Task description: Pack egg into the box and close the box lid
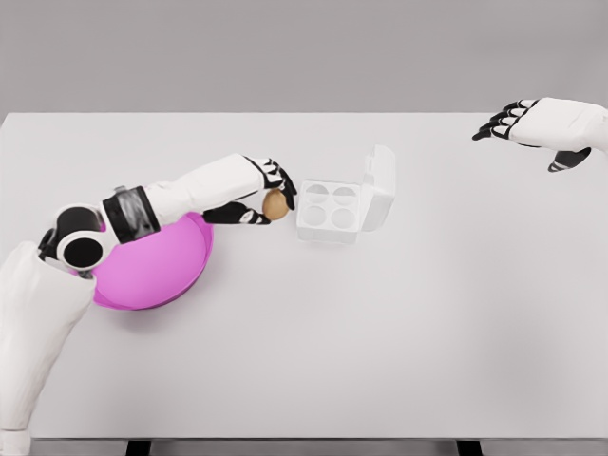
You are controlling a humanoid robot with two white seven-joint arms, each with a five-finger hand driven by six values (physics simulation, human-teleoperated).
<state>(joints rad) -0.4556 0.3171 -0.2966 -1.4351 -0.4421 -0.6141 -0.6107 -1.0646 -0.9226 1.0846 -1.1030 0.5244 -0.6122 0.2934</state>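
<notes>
A brown egg (275, 205) is held in my left hand (270, 198), whose black fingers curl around it just left of the white egg box (330, 210). The box has empty round cells and its lid (379, 188) stands open, tilted up on the right side. The egg hovers beside the box's left edge, not inside a cell. My right hand (518, 122) hangs at the far right above the table, fingers spread and holding nothing.
A magenta bowl (157, 266) sits on the white table (380, 342) under my left forearm, left of the box. The table's front edge runs along the bottom of the view.
</notes>
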